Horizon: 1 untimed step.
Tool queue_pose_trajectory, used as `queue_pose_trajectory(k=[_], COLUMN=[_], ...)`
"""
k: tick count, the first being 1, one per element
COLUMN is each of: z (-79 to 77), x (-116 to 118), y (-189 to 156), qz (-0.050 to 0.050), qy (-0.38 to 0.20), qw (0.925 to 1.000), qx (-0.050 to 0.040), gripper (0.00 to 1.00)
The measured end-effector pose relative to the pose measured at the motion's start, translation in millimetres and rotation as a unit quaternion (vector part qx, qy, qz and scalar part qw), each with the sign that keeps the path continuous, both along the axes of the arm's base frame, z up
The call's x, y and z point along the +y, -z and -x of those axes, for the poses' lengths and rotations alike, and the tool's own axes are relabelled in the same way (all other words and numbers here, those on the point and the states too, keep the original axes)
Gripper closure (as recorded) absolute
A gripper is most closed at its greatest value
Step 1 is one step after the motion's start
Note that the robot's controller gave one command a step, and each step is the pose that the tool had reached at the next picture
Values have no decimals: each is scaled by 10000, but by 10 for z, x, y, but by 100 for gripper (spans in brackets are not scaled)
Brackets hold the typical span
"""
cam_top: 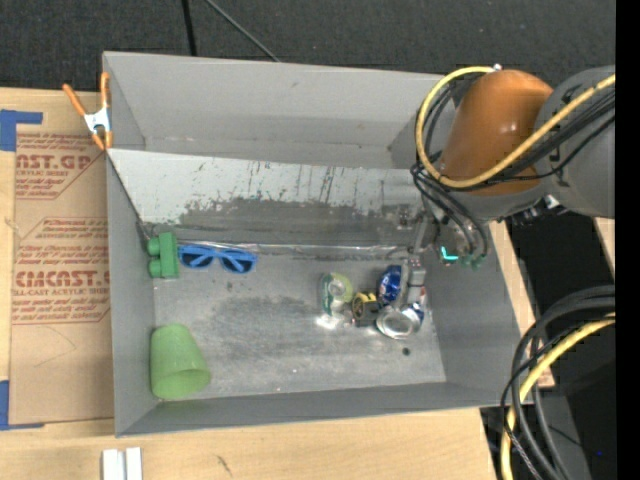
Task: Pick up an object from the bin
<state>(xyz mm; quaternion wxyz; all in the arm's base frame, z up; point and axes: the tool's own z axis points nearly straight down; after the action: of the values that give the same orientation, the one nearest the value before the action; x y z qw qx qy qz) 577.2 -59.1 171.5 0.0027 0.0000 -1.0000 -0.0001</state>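
**Gripper low over a small heap by the bin's right edge**

You see the gripper (415, 280) down at a crumpled blue-and-white thing (390, 286), perhaps a can, near the right edge of the bin (250, 98). A shiny silver round piece (400, 321) and a clear greenish lump (336, 293) lie just beside it. The small heap is hard to make out. The wrist and cables hide the jaws, so you cannot tell whether they are open or closed.

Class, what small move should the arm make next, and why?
Probably lower the pincer slightly: it hangs just over the blue-and-silver can, which lies in a small heap at the right of the bin.
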Motion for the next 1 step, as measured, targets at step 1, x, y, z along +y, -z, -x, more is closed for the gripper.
queue_pose_trajectory(k=[1], z=[-30], x=[-13], y=[972], qz=[-7], qy=[91], qw=[9999], qx=[107], gripper=[0])
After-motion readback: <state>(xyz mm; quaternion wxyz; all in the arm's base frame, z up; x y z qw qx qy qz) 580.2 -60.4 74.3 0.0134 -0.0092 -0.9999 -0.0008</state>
